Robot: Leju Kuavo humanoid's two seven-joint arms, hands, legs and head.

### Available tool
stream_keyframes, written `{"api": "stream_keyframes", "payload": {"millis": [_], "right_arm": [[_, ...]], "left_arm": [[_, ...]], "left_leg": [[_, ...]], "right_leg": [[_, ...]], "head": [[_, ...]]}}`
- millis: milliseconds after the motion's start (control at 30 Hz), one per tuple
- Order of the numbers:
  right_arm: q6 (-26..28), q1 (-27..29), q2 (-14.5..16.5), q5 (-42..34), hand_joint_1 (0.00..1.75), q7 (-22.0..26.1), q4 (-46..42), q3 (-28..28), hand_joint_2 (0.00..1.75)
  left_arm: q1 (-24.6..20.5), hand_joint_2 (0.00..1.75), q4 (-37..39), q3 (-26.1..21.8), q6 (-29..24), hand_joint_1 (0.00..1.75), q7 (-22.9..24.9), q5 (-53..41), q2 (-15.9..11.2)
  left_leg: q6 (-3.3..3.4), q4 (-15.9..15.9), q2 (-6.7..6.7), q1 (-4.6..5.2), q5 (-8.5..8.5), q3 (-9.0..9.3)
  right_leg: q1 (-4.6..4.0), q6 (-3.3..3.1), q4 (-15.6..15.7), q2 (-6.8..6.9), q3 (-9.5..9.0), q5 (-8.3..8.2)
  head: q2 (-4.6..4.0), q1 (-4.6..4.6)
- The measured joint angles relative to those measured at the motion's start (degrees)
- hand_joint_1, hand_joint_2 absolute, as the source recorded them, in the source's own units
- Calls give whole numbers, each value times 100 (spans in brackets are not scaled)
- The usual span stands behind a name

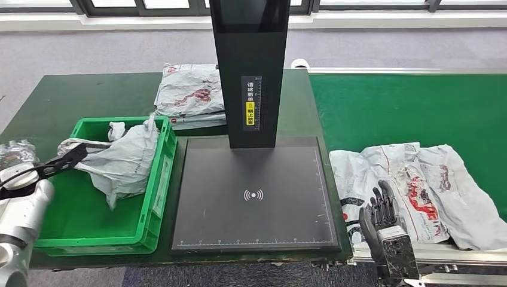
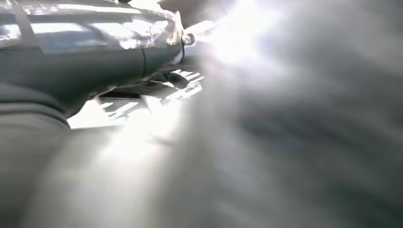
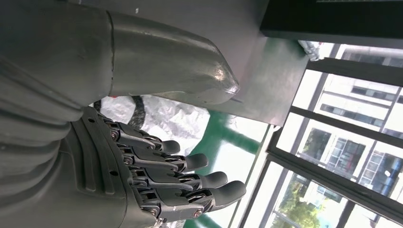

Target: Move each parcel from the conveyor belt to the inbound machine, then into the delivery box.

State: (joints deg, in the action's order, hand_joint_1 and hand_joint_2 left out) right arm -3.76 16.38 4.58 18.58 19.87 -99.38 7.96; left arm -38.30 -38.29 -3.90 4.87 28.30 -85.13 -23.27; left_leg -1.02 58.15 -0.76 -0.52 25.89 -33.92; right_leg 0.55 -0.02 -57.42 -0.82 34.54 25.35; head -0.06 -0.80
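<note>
My right hand hovers at the near edge of the conveyor belt, fingers apart and holding nothing, its tips over the near left corner of the crumpled parcel lying on the belt. From the scanner plate of the inbound machine, that parcel sits at about 3 o'clock, just beside the plate's edge.

My left hand is over the green delivery box, at 9 o'clock from the plate. Dark fingers show against a grey parcel in the box, which looks bunched up at them; I cannot tell whether I grip it or have let go. The left wrist view is too blurred to help.

A further stack of parcels lies at 11 o'clock, behind the box.

Risks, as I judge them:
- The belt parcel is thin, wrinkled film. A pinch on one loose corner may slip, or lift only a fold.
- The bag overlaps itself; it may be two bags, so I might drag both.
- If my left hand is caught in the grey bag, withdrawing could pull it out of the box.
- Carrying across, a drooping bag may snag the plate's edge.
</note>
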Motion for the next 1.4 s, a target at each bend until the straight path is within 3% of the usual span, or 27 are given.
{"api": "stream_keyframes", "payload": {"millis": [100,267,467,533,633,833,967,1067,1200,1400], "right_arm": [[35,118,4,6,0,-25,-98,2,175],[8,234,50,38,0,-33,-296,9,175],[-46,364,96,39,0,0,-428,30,175],[-27,393,99,14,0,26,-437,31,175],[18,413,99,-37,0,79,-437,33,175],[11,293,44,371,0,-93,-345,49,175],[42,-120,-266,1590,0,-740,116,168,175],[231,-576,-616,2586,0,-1294,624,284,175],[369,-1301,-1092,3212,0,-1651,1406,354,175],[395,-1805,-1411,3438,0,-1757,2026,411,175]], "left_arm": [[52,0,-767,198,-426,0,-34,0,20],[34,0,-1871,619,-592,0,-96,0,174],[36,0,-3003,1066,-1829,0,-278,0,278],[46,0,-3394,1104,-2145,0,-604,26,358],[111,0,-3873,1035,-2310,0,-1496,457,565],[339,0,-4502,784,-2339,0,-2626,2806,864],[779,175,-4831,597,-1419,0,-3512,5598,1109],[1361,175,-5008,527,-821,0,-4016,6740,1363],[2198,175,-5171,521,-665,0,-4437,7110,1739],[2632,175,-5289,523,-636,0,-4421,7198,1979]], "left_leg": [[-1,3,45,-5,-6,-11],[-2,1,61,-4,-7,-15],[0,3,53,-3,-6,-16],[1,3,54,-3,-5,-16],[2,2,55,-2,-4,-17],[1,1,46,-2,-4,-15],[3,0,47,-2,-5,-13],[11,1,46,5,-5,-13],[21,4,32,17,-5,-14],[31,4,53,18,-6,-26]], "right_leg": [[-15,-4,1,43,1,7],[-13,-5,0,63,-13,11],[-10,-3,1,56,-9,5],[-8,-2,1,56,-9,6],[-7,-1,2,56,-10,7],[-10,-2,2,51,-11,6],[-4,0,2,53,-17,6],[8,9,4,50,-19,1],[21,27,9,32,-9,-9],[17,33,8,55,-10,-6]], "head": [[0,1],[0,2],[0,1],[0,1],[-1,2],[0,1],[0,0],[0,1],[0,1],[1,1]]}}
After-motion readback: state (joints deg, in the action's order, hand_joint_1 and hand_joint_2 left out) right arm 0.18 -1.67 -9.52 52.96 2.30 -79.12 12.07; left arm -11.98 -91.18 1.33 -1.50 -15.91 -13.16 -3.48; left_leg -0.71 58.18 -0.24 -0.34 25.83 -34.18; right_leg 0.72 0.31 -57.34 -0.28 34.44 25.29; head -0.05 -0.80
